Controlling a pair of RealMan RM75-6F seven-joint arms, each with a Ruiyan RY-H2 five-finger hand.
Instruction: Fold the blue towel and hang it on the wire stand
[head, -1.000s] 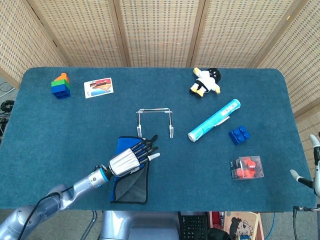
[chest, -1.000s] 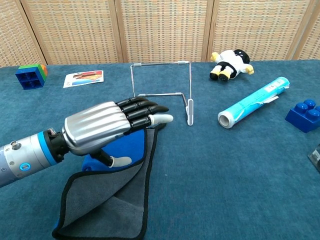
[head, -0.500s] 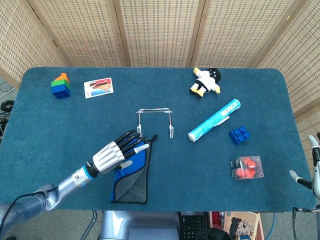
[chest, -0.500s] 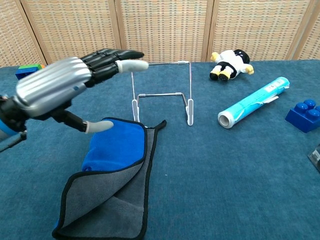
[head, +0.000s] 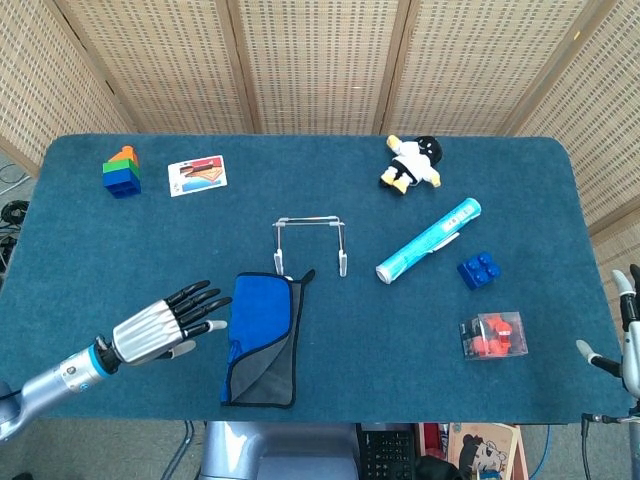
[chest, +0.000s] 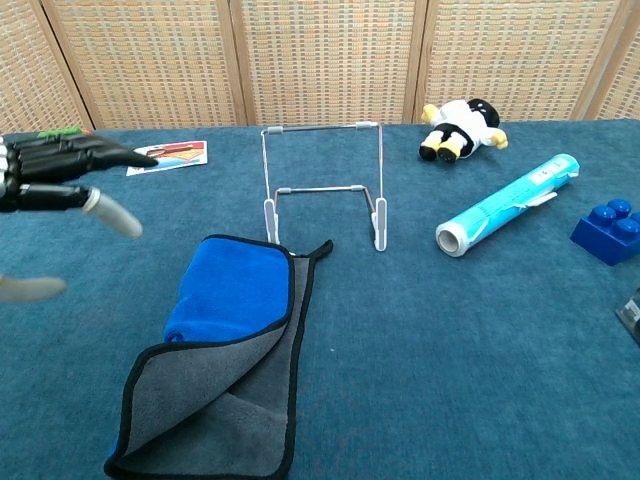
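Head view shows my left hand (head: 165, 331) hovering over the table's front left part, its ribbed silver back up and its black fingers (head: 197, 296) spread, grasping nothing; chest view catches only those fingers (chest: 60, 160) at the left edge. Just to the hand's right lies the one blue towel (head: 262, 338), soft plush cloth with black piping, loosely doubled so that the grey underside shows as a turned-up flap toward the front edge; it lies flat on the table, apart from the hand. Just beyond its far end stands the single wire stand (head: 310, 243), thin bent metal with a straight top bar and white-tipped feet, bare of cloth, near the table's middle. My right hand (head: 622, 340) shows partly at the right edge, its white-tipped black thumb and a finger in view, and I cannot tell how its other fingers lie. The table (head: 90, 240) is covered in dark teal felt. Toward the far left corner sit one stack of coloured blocks (head: 122, 171) and one flat printed card (head: 197, 175). Toward the far right sit one plush toy (head: 412, 163) in black, white and yellow, one light-blue roll (head: 428, 240) lying diagonally, one blue brick (head: 478, 270), and one clear box (head: 493, 335) holding red pieces.
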